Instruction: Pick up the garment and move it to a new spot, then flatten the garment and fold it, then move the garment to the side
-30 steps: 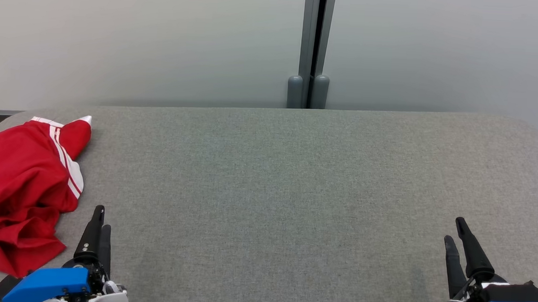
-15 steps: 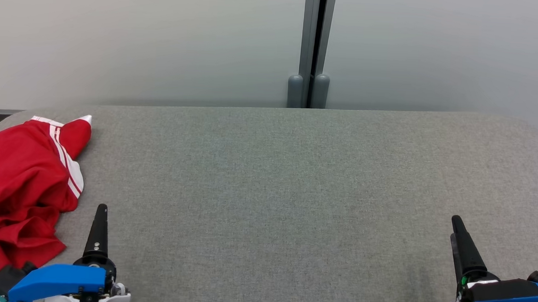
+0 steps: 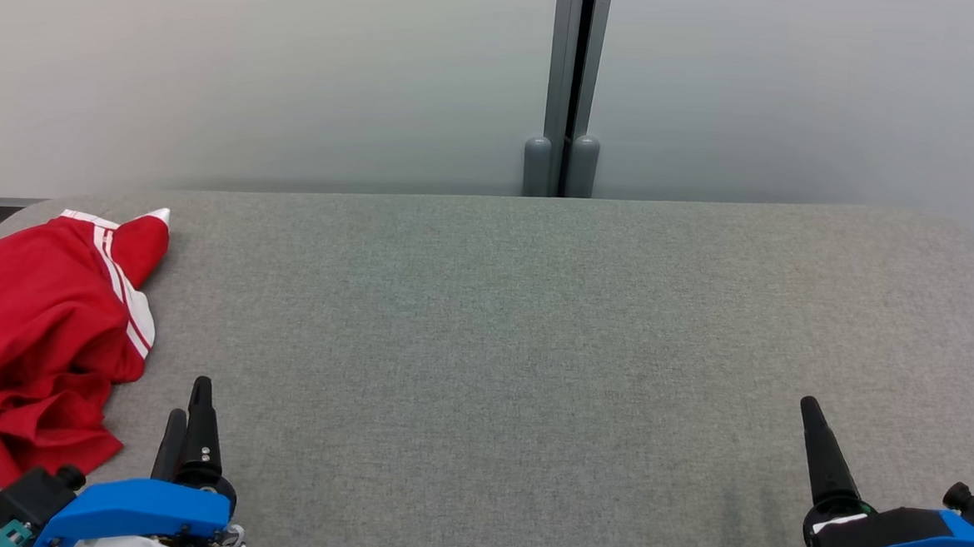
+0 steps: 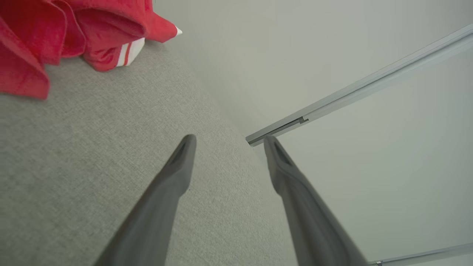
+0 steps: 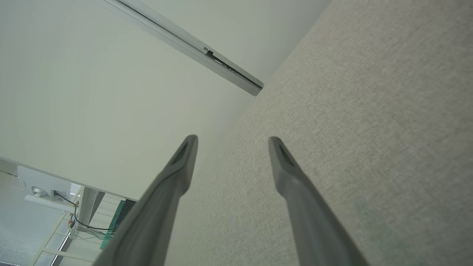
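At seven and five o'clock, hovering over table with left gripper and right gripper, jaws apart and empty, seemingly poised for garment heaped at nine.

Grey felt table, pale wall, metal post
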